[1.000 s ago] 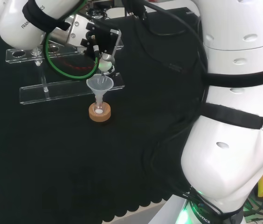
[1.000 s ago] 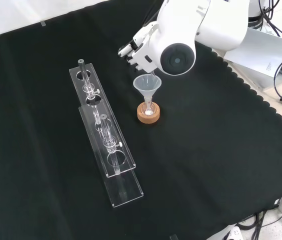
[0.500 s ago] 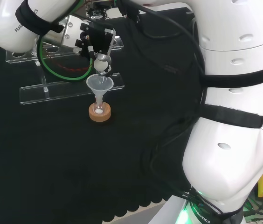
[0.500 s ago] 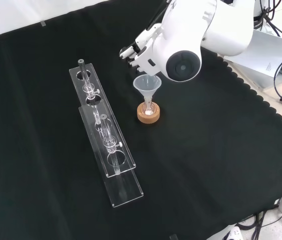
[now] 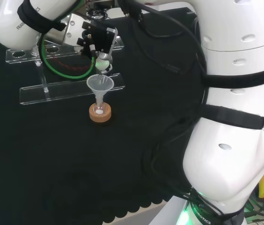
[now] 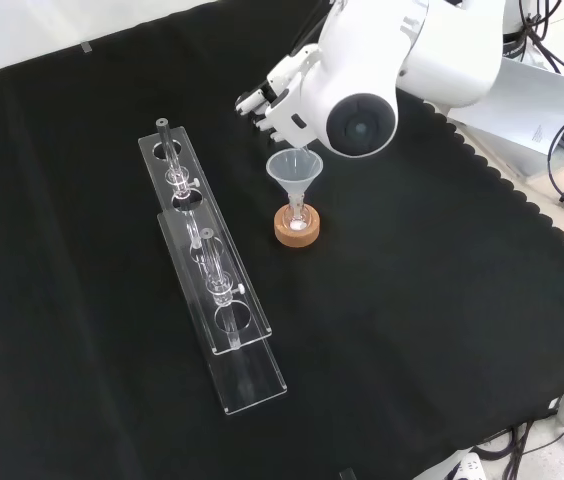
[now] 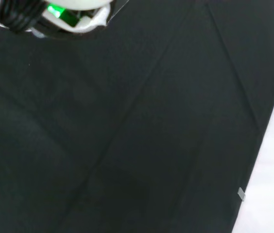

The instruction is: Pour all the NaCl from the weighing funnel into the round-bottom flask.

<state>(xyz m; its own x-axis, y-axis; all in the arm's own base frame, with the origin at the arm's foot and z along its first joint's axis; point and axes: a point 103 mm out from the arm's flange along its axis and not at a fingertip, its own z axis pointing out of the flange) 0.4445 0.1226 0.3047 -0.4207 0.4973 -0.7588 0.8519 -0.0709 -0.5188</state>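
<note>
- White powder sits at the bottom of the round-bottom flask [image 5: 99, 110], so I judge some NaCl is already through; the flask rests on a cork ring [image 6: 298, 231] near mid-cloth.
- Clear funnel [image 5: 99, 85] stands in the flask neck, cone up.
- Weighing funnel [image 5: 103, 65] is a small pale piece at the hand's tips, just above the clear funnel's rim and tipped toward it.
- Hand [image 5: 98, 41] hangs over the funnel; fingers [image 6: 262, 103] look curled and pinching the weighing funnel, though in the front view the arm's big link covers most of it.
- I can't tell whether any salt is left in the weighing funnel, so I'd call the pour underway or near its end, not confirmed done.
- Two clear acrylic racks [image 6: 211, 283] with glass pieces lie to the left in the front view, apart from the flask.
- Counter [image 6: 442, 330] is bare to the right and toward the near edge in the front view; plenty of room to pull away there.
- Scalloped cloth edge runs along the front view's right, well apart.
</note>
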